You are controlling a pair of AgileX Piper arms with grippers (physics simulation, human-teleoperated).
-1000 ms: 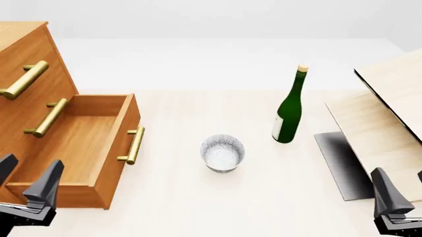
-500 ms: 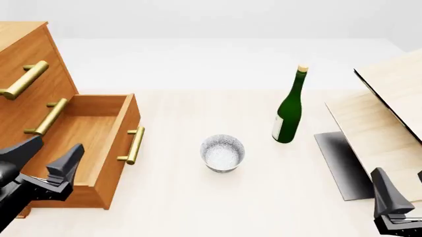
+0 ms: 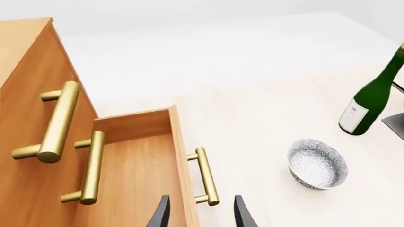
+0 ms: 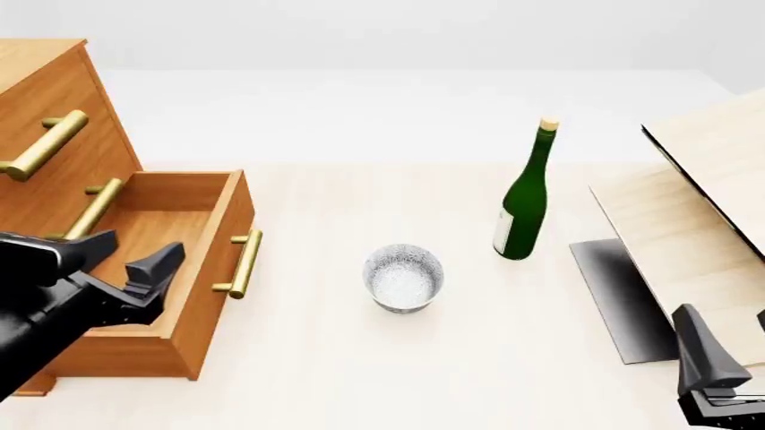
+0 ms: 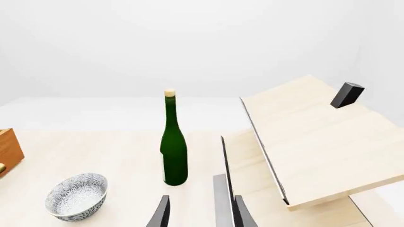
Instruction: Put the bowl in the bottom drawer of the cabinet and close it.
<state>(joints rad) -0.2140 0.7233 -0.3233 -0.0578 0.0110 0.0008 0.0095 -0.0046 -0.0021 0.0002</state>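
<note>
Pale tabletop [image 4: 322,376] carries the bowl [image 4: 404,278], right of the open bottom drawer [image 4: 143,269]; left end effector [image 4: 120,253] hovers above it, fingers apart, right end effector [image 5: 198,213] likewise apart.

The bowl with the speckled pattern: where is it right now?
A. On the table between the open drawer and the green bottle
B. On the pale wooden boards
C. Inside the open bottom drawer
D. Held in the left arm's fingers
A: the bowl stands on the table, apart from the open bottom drawer on one side and the green bottle on the other, with nothing gripping it.
</note>
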